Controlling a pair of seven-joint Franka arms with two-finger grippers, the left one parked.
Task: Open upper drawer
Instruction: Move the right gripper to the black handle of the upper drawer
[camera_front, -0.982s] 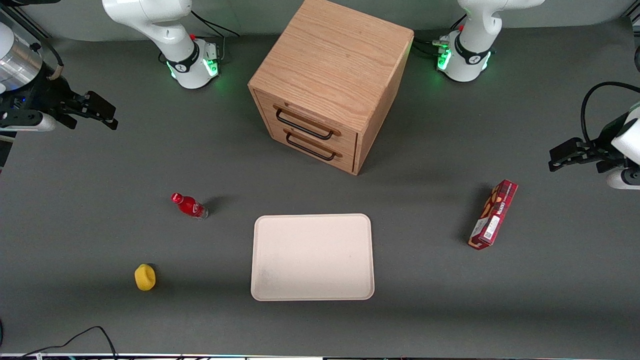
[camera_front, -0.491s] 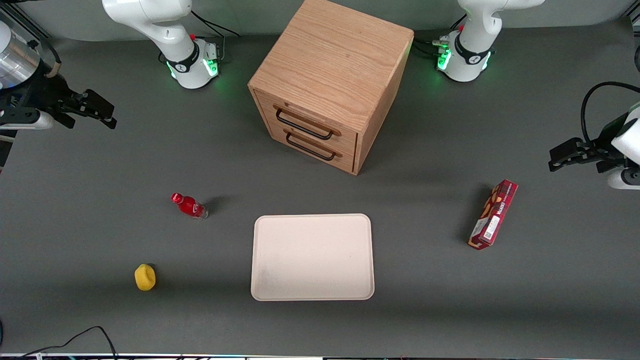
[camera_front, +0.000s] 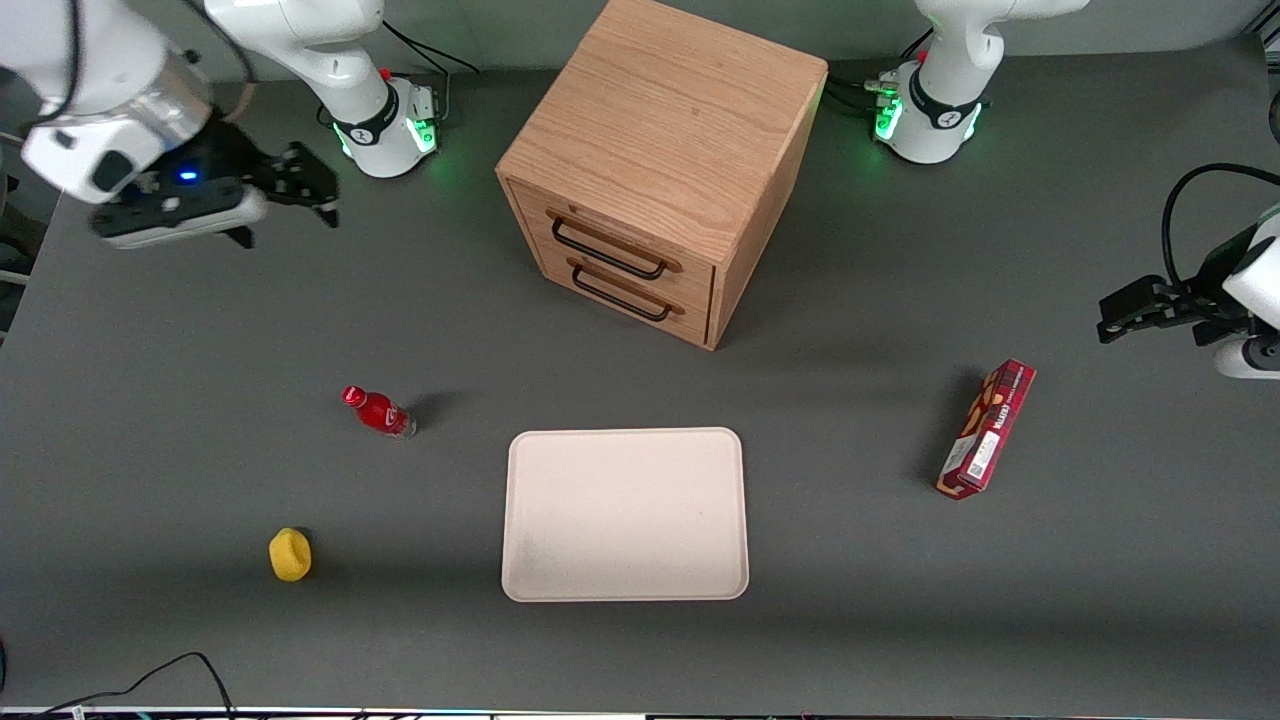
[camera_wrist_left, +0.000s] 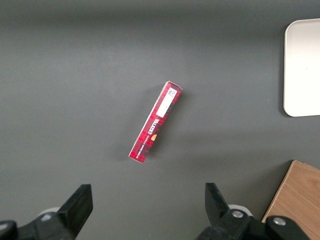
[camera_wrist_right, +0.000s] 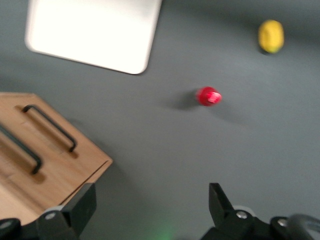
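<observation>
The light oak cabinet (camera_front: 665, 130) stands at the table's back middle. Its upper drawer (camera_front: 600, 228) is shut, with a black wire handle (camera_front: 608, 250) across its front. The matching lower drawer (camera_front: 640, 285) sits under it, also shut. My right gripper (camera_front: 305, 185) hangs open and empty above the table, well apart from the cabinet, toward the working arm's end. In the right wrist view my gripper (camera_wrist_right: 150, 200) has its fingers (camera_wrist_right: 82, 202) wide apart, and the upper drawer's handle (camera_wrist_right: 20, 150) shows beside the lower one (camera_wrist_right: 50, 127).
A white tray (camera_front: 625, 515) lies nearer the front camera than the cabinet. A red bottle (camera_front: 378, 411) and a yellow object (camera_front: 290, 554) lie toward the working arm's end. A red box (camera_front: 985, 428) lies toward the parked arm's end.
My right gripper has moved from the table's edge toward the cabinet and a little farther from the front camera. The drawers have not moved.
</observation>
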